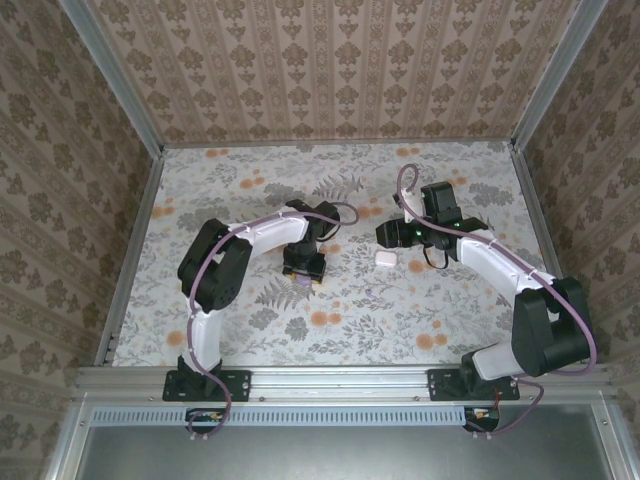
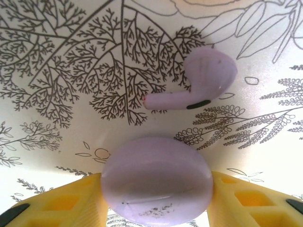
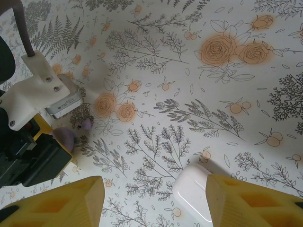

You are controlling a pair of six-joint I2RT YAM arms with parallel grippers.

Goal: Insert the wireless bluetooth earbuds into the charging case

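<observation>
A lilac earbud (image 2: 208, 80) lies on the floral table, stem pointing left, just beyond my left gripper (image 2: 156, 178). That gripper is closing on a smooth, pebble-shaped lilac charging case (image 2: 156, 182), with both yellow fingers at its sides. The right wrist view shows the same lilac case (image 3: 64, 136) and earbud (image 3: 86, 124) at the left. My right gripper (image 3: 154, 184) is open and well above the table. A white glossy case (image 3: 189, 191) rests on the cloth below it. From above, the left gripper (image 1: 305, 268) and right gripper (image 1: 385, 235) stand mid-table, with the white case (image 1: 387, 259) between them.
The floral tablecloth (image 1: 330, 330) covers the whole table, and patterned walls close it in on three sides. A metal rail (image 1: 330, 382) runs along the near edge. The left arm's wrist and cable (image 3: 33, 85) stand close at the left of the right wrist view.
</observation>
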